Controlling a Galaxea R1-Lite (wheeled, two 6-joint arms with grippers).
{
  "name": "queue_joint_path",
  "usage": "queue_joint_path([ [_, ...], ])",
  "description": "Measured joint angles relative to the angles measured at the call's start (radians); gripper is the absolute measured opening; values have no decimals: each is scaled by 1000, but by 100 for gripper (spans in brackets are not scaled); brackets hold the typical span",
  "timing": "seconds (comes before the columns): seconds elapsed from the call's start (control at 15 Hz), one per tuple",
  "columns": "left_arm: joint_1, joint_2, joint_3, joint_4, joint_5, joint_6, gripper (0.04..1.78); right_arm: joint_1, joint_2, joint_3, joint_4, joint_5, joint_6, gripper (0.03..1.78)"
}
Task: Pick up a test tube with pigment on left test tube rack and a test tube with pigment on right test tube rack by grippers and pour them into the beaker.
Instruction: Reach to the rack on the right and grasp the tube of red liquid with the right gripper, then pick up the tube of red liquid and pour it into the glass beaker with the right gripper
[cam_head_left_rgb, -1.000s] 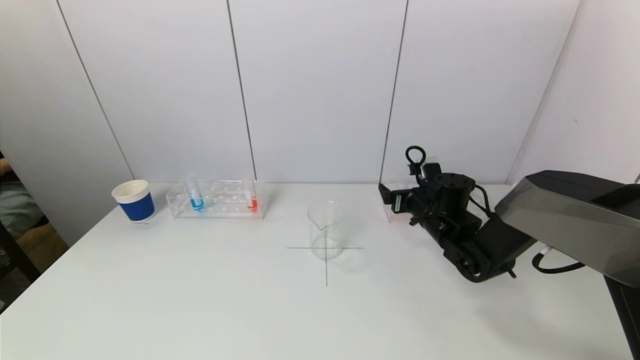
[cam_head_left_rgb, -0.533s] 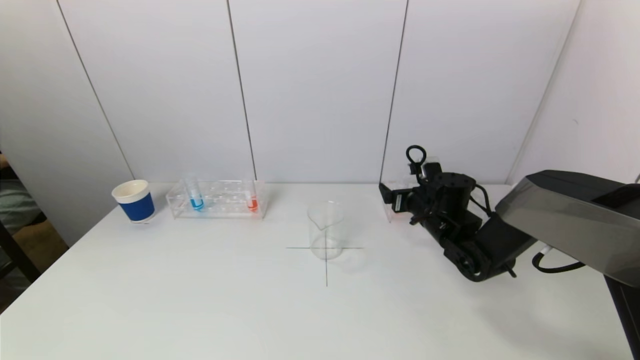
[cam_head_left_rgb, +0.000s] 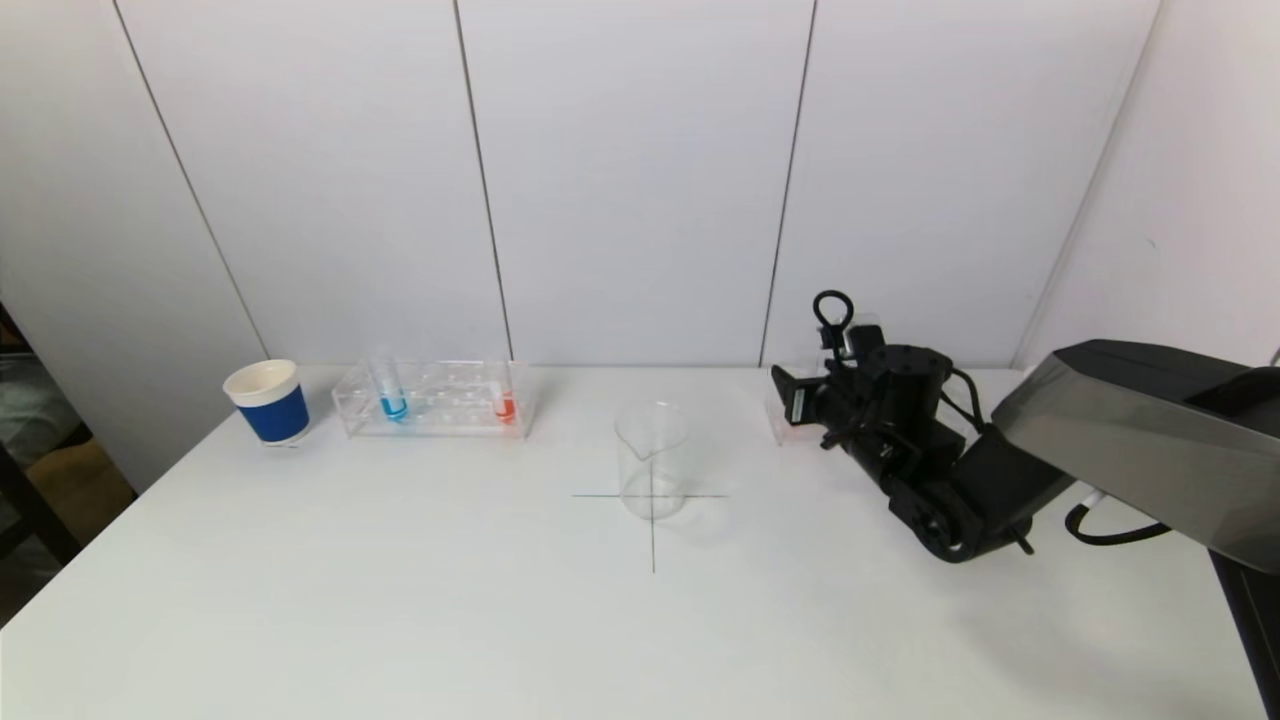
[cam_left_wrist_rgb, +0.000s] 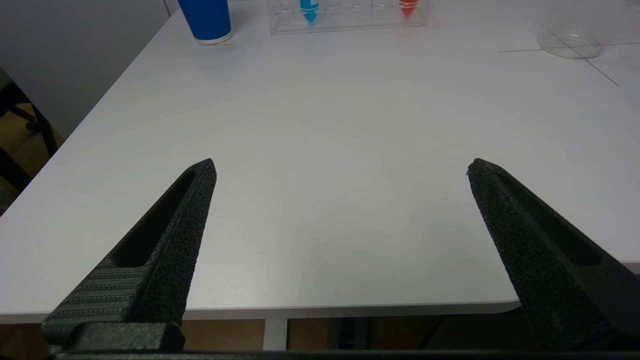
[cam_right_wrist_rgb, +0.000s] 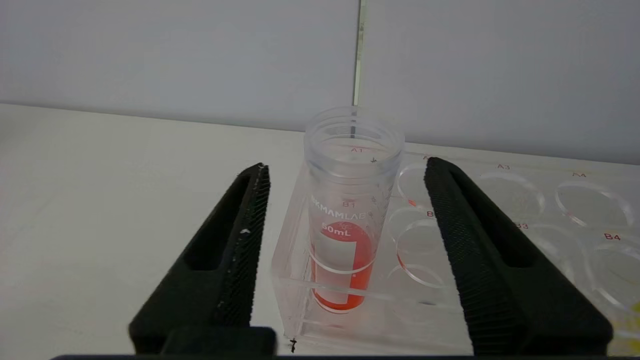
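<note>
Centrally on the white surface (cam_head_left_rgb: 400, 600) stands the clear beaker (cam_head_left_rgb: 651, 460), on a thin black cross drawn there. Well to the left of the beaker sits the left test tube rack (cam_head_left_rgb: 435, 398), a clear plastic block holding a tube with blue pigment (cam_head_left_rgb: 389, 392) at its far-left end and a tube with red pigment (cam_head_left_rgb: 504, 400) at the end nearer the beaker. Just beyond that rack, farther from the beaker, is a blue paper cup (cam_head_left_rgb: 268, 402) with a white rim.

To the right of the beaker, the right test tube rack (cam_right_wrist_rgb: 500, 235) is largely hidden in the head view by the black right arm. Its holes carry red labels; A3, A4 and B4 can be read. At the rack's corner nearest the beaker stands a clear, open-topped test tube (cam_right_wrist_rgb: 350, 210), upright, with red liquid filling its lower part. White print on it reads "50mL" beneath a brand ending "KMAMLAB".

The right pincer (cam_right_wrist_rgb: 345, 175) is spread, one finger on each side of this tube, neither touching it. The left pincer (cam_left_wrist_rgb: 340, 167) is spread wide over the near edge of the surface, well apart from the beaker, nothing between its fingers.
</note>
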Motion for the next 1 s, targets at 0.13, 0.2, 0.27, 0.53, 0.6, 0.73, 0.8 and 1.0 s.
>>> queue_joint_path([
  [0.13, 0, 0, 0, 0, 0, 0, 176, 0, 0, 0, 1, 0, 0, 73],
  [0.2, 0, 0, 0, 0, 0, 0, 176, 0, 0, 0, 2, 0, 0, 57],
  [0.27, 0, 0, 0, 0, 0, -1, 176, -1, 0, 0, 2, 0, 0, 49],
  [0.53, 0, 0, 0, 0, 0, 0, 176, -3, 0, 0, 1, 1, 1, 46],
  [0.6, 0, 0, 0, 0, 0, 0, 176, -3, 0, 0, 1, 1, 1, 46],
  [0.73, 0, 0, 0, 0, 0, 0, 176, -3, 0, 0, 1, 0, 1, 46],
  [0.8, 0, 0, 0, 0, 0, 0, 176, -3, 0, 0, 1, 1, 1, 46],
  [1.0, 0, 0, 0, 0, 0, 0, 176, -3, 0, 0, 2, 0, 1, 46],
])
